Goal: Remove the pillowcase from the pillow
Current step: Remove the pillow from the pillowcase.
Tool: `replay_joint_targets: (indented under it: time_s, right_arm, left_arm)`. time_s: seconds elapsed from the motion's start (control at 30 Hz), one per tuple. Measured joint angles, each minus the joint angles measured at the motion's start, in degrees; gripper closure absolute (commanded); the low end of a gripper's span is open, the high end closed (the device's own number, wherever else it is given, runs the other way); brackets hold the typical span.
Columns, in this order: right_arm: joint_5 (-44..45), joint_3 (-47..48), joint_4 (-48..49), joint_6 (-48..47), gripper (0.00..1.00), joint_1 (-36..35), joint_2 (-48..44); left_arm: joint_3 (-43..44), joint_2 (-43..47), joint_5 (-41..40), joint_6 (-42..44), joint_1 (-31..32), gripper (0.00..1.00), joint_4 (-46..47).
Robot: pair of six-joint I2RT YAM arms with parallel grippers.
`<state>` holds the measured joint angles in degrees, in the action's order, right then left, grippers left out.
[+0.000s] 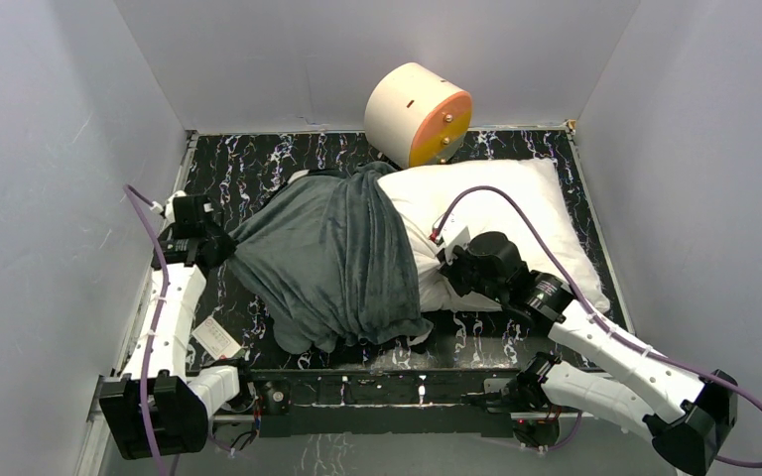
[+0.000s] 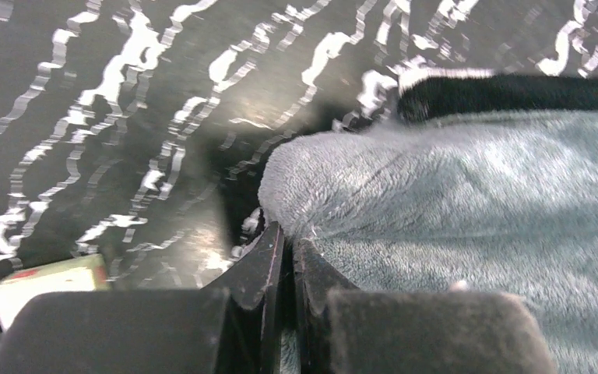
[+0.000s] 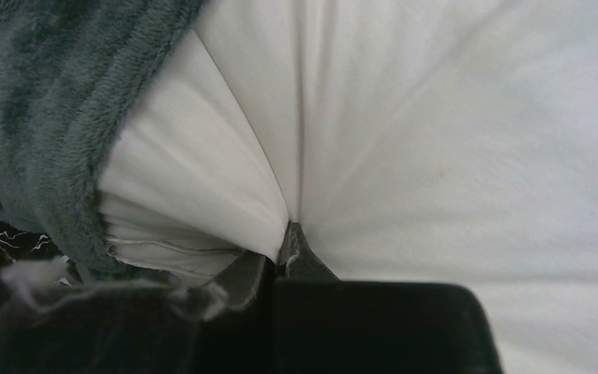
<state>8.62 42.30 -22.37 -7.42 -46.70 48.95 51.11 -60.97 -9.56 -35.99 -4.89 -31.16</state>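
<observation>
The dark grey plush pillowcase (image 1: 332, 258) lies bunched over the left part of the white pillow (image 1: 511, 203), whose right half lies bare on the table. My left gripper (image 1: 220, 248) is at the pillowcase's left edge, shut on a fold of the grey fabric (image 2: 405, 202); in the left wrist view the fingertips (image 2: 274, 245) pinch the plush with a black trim edge beyond. My right gripper (image 1: 446, 260) is shut on a pinch of the pillow's white cloth (image 3: 405, 140) near the pillowcase's hem (image 3: 54, 148). Creases fan out from its closed jaws.
A cream-and-orange cylinder (image 1: 419, 114) stands at the back edge, touching the pillow's far side. A small white card (image 1: 216, 338) lies near the left arm's base. The black marbled tabletop (image 1: 248, 169) is walled by grey panels on three sides.
</observation>
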Motion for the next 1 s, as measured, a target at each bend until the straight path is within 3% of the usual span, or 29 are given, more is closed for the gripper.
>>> replay_joint_targets:
  time_s: [0.27, 0.53, 0.77, 1.0]
  right_arm:
    - [-1.7, 0.0, 2.7, 2.2, 1.0, -0.2, 2.4]
    - [-2.3, 0.7, 2.9, 3.8, 1.0, -0.2, 3.4]
    - [-2.6, 1.8, 3.1, 5.3, 1.0, -0.2, 5.5]
    - [-2.6, 2.7, 2.8, 5.7, 1.0, -0.2, 7.2]
  left_arm:
    - [3.1, -2.6, -3.7, 6.3, -8.1, 1.0, -4.1]
    - [9.2, -10.1, -3.1, 8.3, -9.3, 1.0, -6.5]
    - [27.3, -18.7, 4.8, 8.7, -17.7, 1.0, -13.4]
    - [26.6, -17.4, 8.9, 9.1, -18.9, 0.97, -12.1]
